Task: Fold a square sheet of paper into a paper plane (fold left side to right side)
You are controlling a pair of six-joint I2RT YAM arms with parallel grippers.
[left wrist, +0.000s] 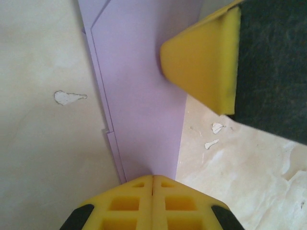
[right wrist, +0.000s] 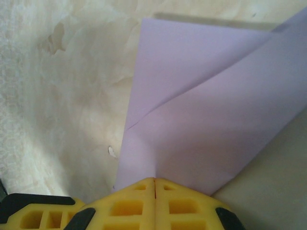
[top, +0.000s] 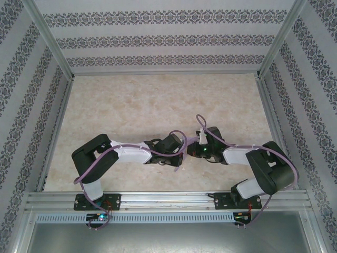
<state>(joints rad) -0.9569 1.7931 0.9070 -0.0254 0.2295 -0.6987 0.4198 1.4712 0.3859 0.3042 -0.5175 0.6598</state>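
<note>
setting: robot lab test cell. aluminium posts (top: pixel 48 38) are framing three walls (top: pixel 158 50) wearing striped floral wallpaper; a marble-look table (top: pixel 158 100) is lying between them; an aluminium rail (top: pixel 168 197) along its near edge is carrying two bolted arm bases (top: pixel 97 202), purple cables (top: pixel 95 165) trailing toward a slotted duct (top: pixel 168 217).

The folded purple paper (left wrist: pixel 144 96) is thin, dull and smooth, with sharp creases pressed into it. The table top (top: pixel 158 100) looks like smooth pale stone with a soft shine and a few little chipped white spots. The left gripper (left wrist: pixel 152 178) and the right gripper (right wrist: pixel 154 181) have yellow fingers that look like dull plastic, the arms (top: pixel 131 153) are black and white plastic, and the rails (top: pixel 168 197) are shiny bare metal.
</note>
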